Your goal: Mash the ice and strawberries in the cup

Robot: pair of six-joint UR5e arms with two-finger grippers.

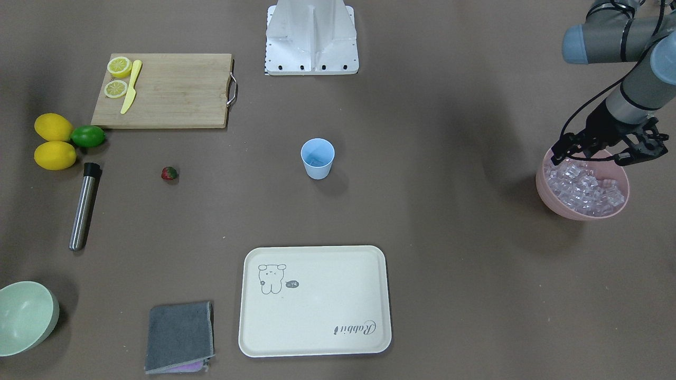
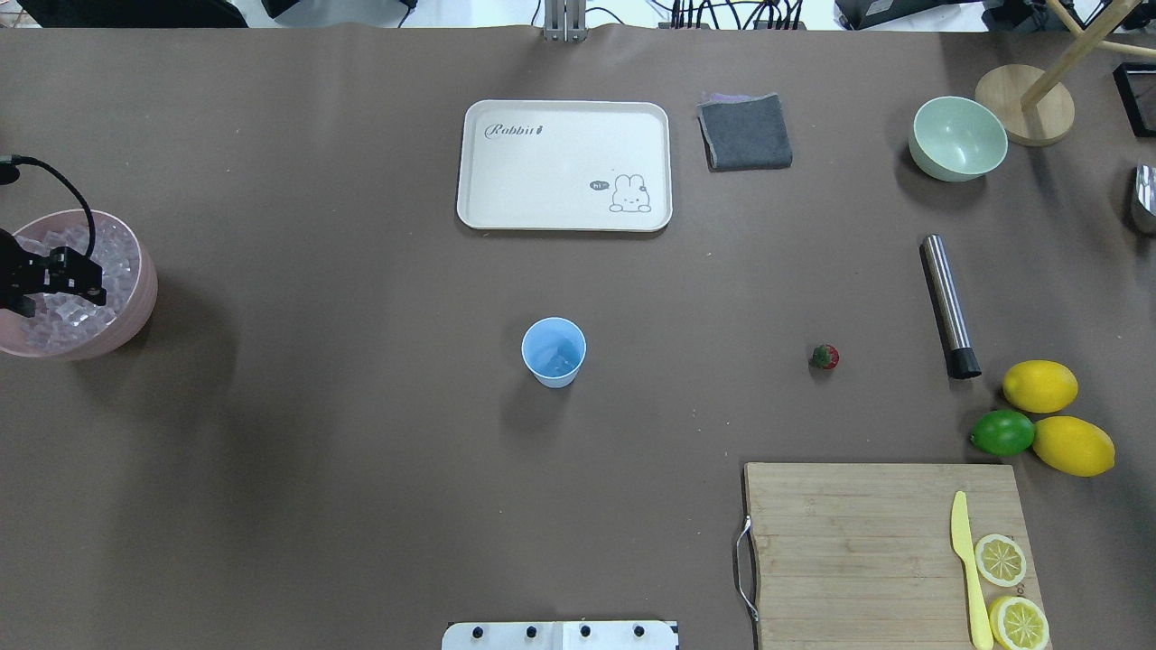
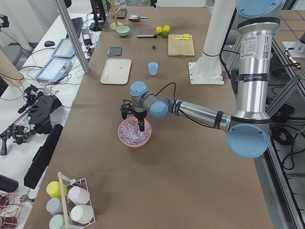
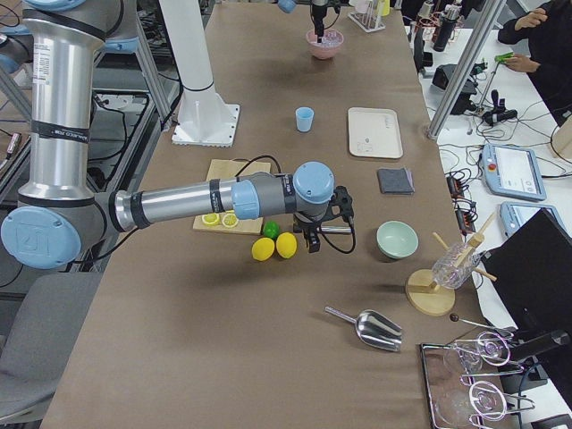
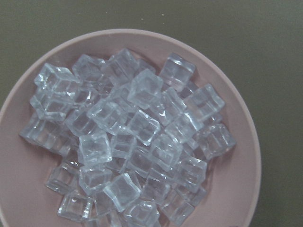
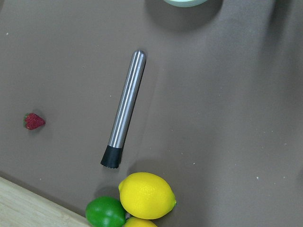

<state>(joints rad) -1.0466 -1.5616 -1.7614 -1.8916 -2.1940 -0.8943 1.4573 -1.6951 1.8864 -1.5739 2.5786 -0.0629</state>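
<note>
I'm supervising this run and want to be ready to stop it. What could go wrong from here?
1. The ice is glassy and heaped in the pink bowl; a cube may slip from the open left gripper over it.
2. The cup stands far off mid-table, so a cube could drop on the way.
3. Nothing holds the cup; it may tip.

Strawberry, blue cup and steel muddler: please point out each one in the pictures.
strawberry (image 2: 824, 357): overhead exterior view, red body.
light blue cup (image 1: 317, 170): front-facing view, outer wall.
steel muddler (image 6: 124, 118): right wrist view, mid shaft.
</note>
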